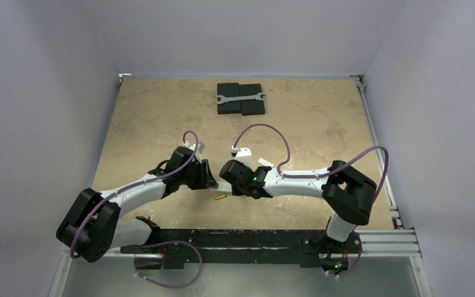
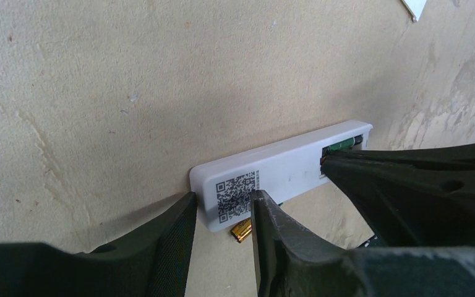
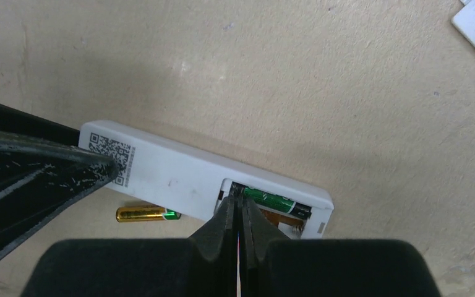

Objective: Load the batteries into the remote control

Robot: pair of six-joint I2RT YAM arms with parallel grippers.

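The white remote control [image 2: 284, 170] lies back-up on the table, its battery compartment open. My left gripper [image 2: 222, 201] is shut across its QR-code end. The dark green battery [image 3: 278, 202] sits in the far slot of the compartment; the near slot shows bare contacts. My right gripper [image 3: 235, 201] is shut with nothing between its fingers, its tips resting at the inner end of the compartment by the green battery's end. The gold battery [image 3: 142, 214] lies loose on the table along the remote's near side, also visible from above as the gold battery [image 1: 219, 198].
A small white flat cover piece [image 1: 263, 162] lies just beyond the right gripper. At the back of the table a silver wrench [image 1: 240, 98] rests on black foam blocks [image 1: 241, 108]. The two arms meet nose to nose at the table's near middle.
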